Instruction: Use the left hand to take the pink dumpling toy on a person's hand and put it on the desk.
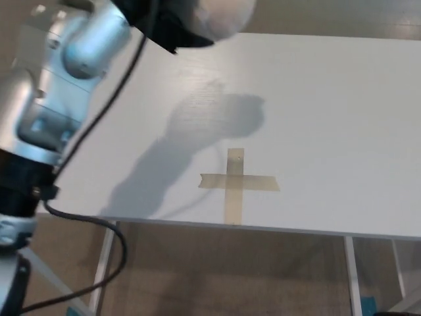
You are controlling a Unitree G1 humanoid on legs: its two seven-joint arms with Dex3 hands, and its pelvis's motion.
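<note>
The pink dumpling toy (pixel 223 16) was high up at the top edge of the picture, over the white worktop (pixel 329 99). It was not on the worktop. The left hand (pixel 174 23) was wrapped around it, black fingers (pixel 187 36) closed on its near side. Most of the hand was cut off by the picture edge.

The toy looked pale, round and fuzzy, like a small soft ball. It was likely very light and squashy, so a gentle squeeze around its fat middle should hold it. It probably would not break if dropped.

The worktop was smooth, flat and hard. A cross of tan tape (pixel 235 182) lay near its front edge. The shiny silver arm (pixel 72 72) cast a dark shadow (pixel 197 131) there. The right hand was not showing.
</note>
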